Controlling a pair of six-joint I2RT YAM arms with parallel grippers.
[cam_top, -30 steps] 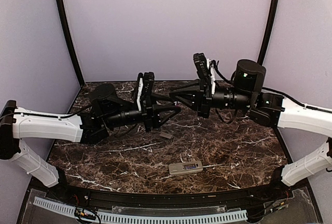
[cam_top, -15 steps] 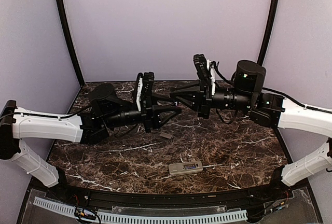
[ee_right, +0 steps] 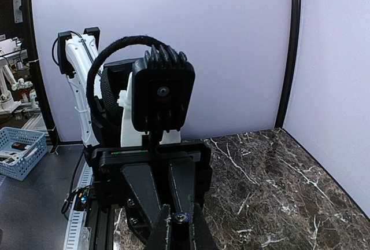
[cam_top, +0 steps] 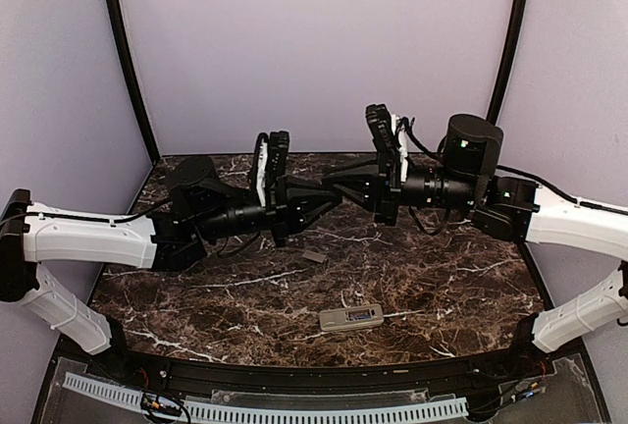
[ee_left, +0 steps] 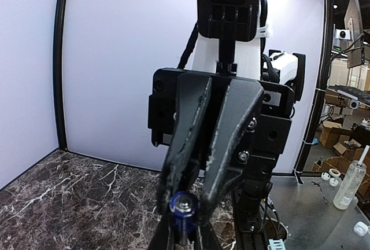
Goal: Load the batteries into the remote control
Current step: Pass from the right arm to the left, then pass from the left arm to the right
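Table [cam_top: 451,277] sits under us. Our right gripper [cam_top: 332,181] meets our left gripper [cam_top: 332,198] tip to tip. The remote [cam_top: 350,319] lies well below both. The right gripper pinches a battery [ee_left: 184,206]; the left grips it too.

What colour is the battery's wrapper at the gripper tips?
Blue-purple, with a silvery metal end; the battery shows best in the left wrist view.
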